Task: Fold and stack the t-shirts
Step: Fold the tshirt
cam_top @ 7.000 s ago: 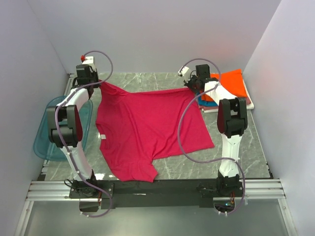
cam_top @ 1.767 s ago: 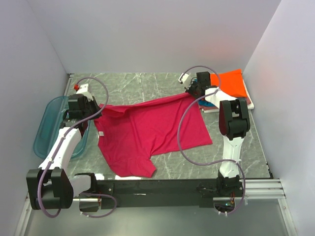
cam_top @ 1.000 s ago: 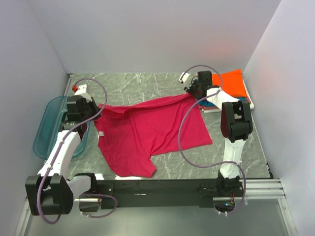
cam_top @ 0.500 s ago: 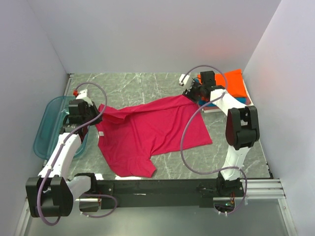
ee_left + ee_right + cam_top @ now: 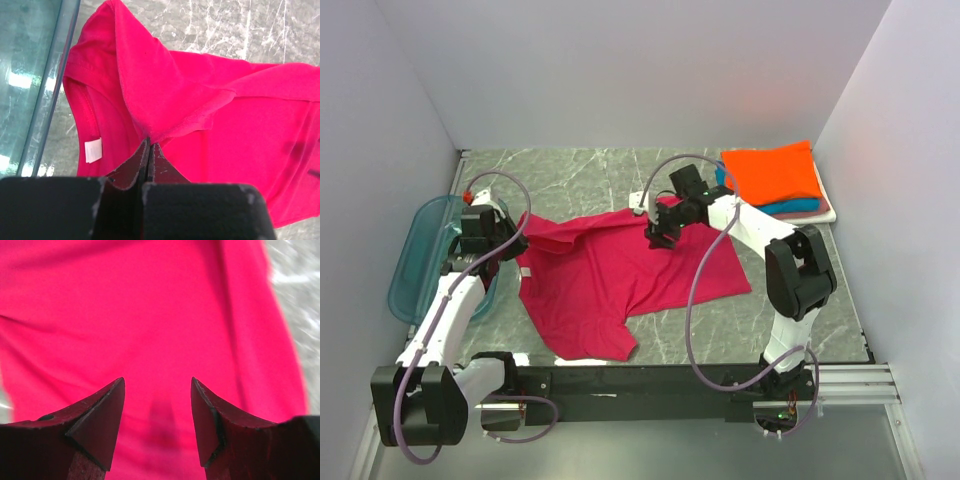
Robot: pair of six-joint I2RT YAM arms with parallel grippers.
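one magenta-red t-shirt (image 5: 620, 270) lies spread on the marbled tabletop (image 5: 800, 320), its near hem just short of the near edge. one translucent blue tray (image 5: 415, 260) sits beside it at the left edge. the left jaws are pressed together on a fold near its collar; the right jaws stand apart over its far edge. open tabletop shows beyond. far right, three folded shirts are stacked: an orange t-shirt (image 5: 770, 172) on a teal-blue t-shirt (image 5: 790, 207) on a dusty-red t-shirt (image 5: 825, 214).

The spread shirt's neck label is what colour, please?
White label, clearest in the left wrist view.
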